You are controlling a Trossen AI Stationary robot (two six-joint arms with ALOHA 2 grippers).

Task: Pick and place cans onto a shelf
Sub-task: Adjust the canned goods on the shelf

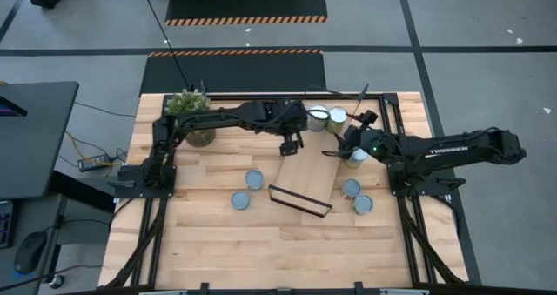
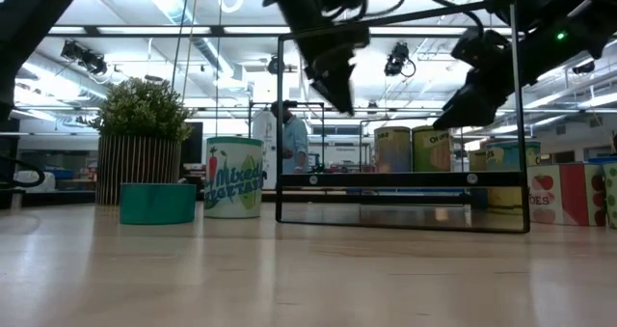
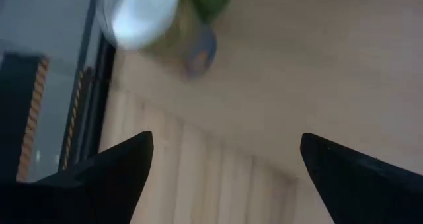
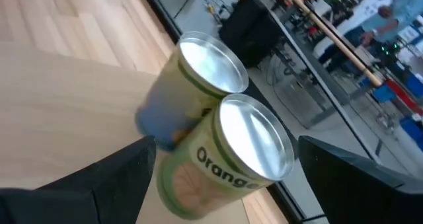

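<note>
The shelf [image 1: 305,180] is a light-wood plank with black rails, lying slantwise mid-table; in the low view [image 2: 400,180] it is raised in a black frame. Two cans [image 1: 318,118] [image 1: 337,119] stand upright on their bases at its far end, also seen in the low view [image 2: 392,149] [image 2: 431,149]. My left gripper [image 1: 290,145] [image 3: 228,145] hangs open and empty above the plank's far part. My right gripper [image 1: 335,151] [image 4: 225,151] is open and empty, pointing at the two cans [image 4: 211,65] [image 4: 248,145], the nearer one labelled "Orange".
Loose cans stand on the table left of the shelf [image 1: 253,179] [image 1: 241,200] and right of it [image 1: 351,188] [image 1: 363,204] [image 1: 355,156]. A potted plant [image 1: 196,112] stands at the far left. The table's black frame rail [image 1: 383,112] runs close behind the cans.
</note>
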